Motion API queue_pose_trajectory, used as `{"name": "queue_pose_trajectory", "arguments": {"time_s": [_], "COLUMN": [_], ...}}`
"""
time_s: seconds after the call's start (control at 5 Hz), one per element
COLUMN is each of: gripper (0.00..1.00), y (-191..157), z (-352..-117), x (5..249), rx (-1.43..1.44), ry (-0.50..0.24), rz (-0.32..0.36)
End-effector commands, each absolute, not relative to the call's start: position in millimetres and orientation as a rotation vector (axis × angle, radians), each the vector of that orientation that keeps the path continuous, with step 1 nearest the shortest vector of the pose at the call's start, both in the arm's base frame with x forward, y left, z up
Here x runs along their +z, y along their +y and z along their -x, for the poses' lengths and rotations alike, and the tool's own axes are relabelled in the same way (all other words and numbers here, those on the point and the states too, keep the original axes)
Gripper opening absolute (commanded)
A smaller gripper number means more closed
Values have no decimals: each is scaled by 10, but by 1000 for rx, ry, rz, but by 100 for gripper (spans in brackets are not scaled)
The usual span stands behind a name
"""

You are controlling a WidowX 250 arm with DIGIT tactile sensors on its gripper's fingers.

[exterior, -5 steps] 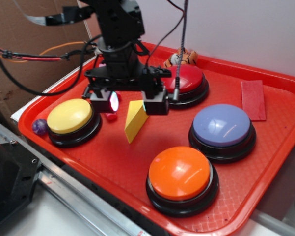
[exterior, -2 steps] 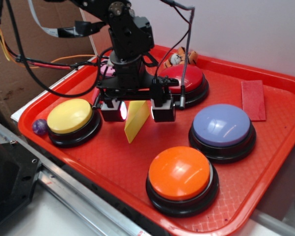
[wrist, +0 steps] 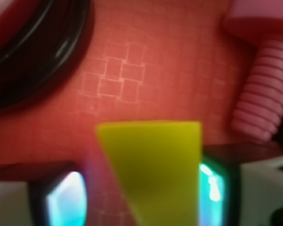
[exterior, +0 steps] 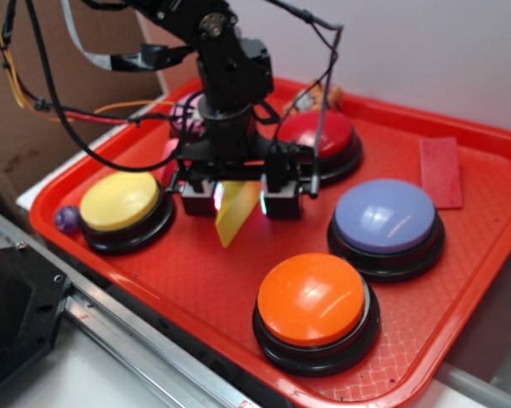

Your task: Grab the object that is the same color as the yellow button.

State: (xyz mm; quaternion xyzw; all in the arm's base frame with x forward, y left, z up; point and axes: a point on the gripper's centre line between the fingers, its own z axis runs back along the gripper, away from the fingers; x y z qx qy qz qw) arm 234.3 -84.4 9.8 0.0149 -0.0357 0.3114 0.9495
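A: Quick check. Where's the yellow wedge (exterior: 235,209)?

B: Middle of the red tray (exterior: 493,255), at about 3 o'clock from the yellow button (exterior: 119,201), and at 11 o'clock from the orange button (exterior: 311,299). It stands between your fingers (exterior: 282,192) now.

A: What changed?

B: A second ago your gripper (exterior: 238,197) hung higher, its tips only level with the wedge's top. You've come down since, and forward a little. The wedge hasn't shifted.

A: Fingers shut?

B: No, spread, one on each side. In the wrist view the wedge (wrist: 153,172) sits next to the right-hand pad (wrist: 215,181), with a gap on the other side; contact is too blurry to call.

A: So what's left?

B: You're lined up on the right thing, same colour as the yellow button. Squeezing looks like the next step, then the lift. The sloped face could slip in your grip, so close slowly.

A: Anything close by?

B: A pink screw toy (wrist: 261,101) lies just behind, at about 1 o'clock in the wrist view. It's clear of the pads.
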Motion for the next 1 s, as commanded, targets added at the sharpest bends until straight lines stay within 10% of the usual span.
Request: {"name": "queue_pose_trajectory", "arguments": {"time_s": [0.0, 0.8], "gripper": [0, 0], "y": [-843, -764], "z": [-2445, -2200], "x": [319, 1705], "rx": [566, 200], "ry": [-129, -183], "rz": [-36, 43]}}
